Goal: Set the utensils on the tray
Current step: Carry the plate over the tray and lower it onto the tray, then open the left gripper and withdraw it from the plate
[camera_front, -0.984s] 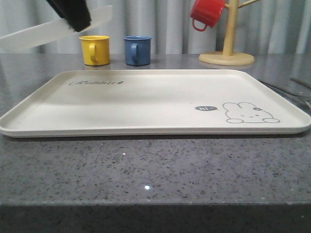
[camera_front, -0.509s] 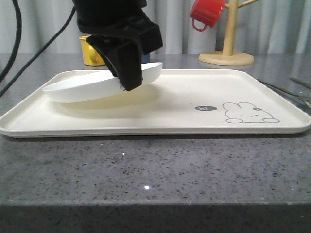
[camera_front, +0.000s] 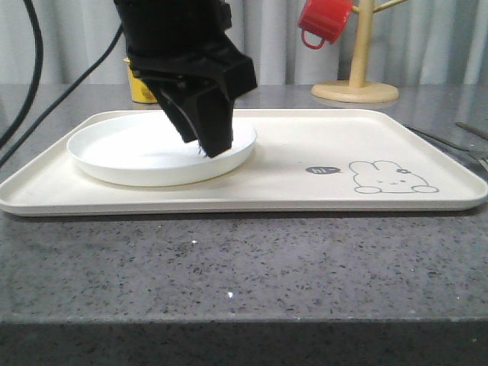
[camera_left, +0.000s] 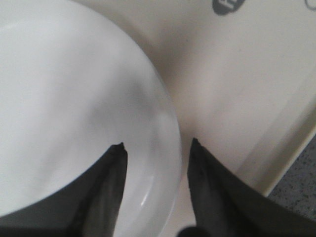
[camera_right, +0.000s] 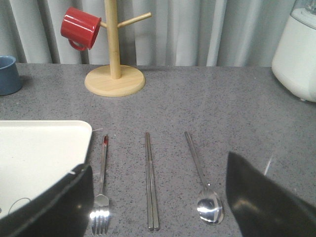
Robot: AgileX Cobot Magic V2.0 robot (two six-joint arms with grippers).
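Observation:
The cream tray [camera_front: 320, 137] lies on the grey counter, its rabbit drawing near the right end. A round white plate [camera_front: 137, 149] rests flat on its left half. My left gripper [camera_front: 213, 141] is down at the plate's right rim. In the left wrist view that gripper [camera_left: 157, 148] is open astride the rim of the plate [camera_left: 74, 98], one finger over the bowl, the other over the bare tray [camera_left: 237, 74]. To the right of the tray [camera_right: 39, 153], the fork [camera_right: 102, 173], chopsticks [camera_right: 149, 177] and spoon [camera_right: 200, 173] lie side by side. My right gripper [camera_right: 158, 163] hangs open above them, holding nothing.
A wooden mug tree [camera_front: 357, 84] with a red mug [camera_front: 324, 21] stands behind the tray's right end. A yellow mug [camera_front: 137, 88] shows behind my left arm, and a blue mug [camera_right: 7, 74] sits near it. A white appliance [camera_right: 296, 54] stands at the far right.
The left arm came down with the tilted plate and set it flat on the tray's left half. The right side has not changed.

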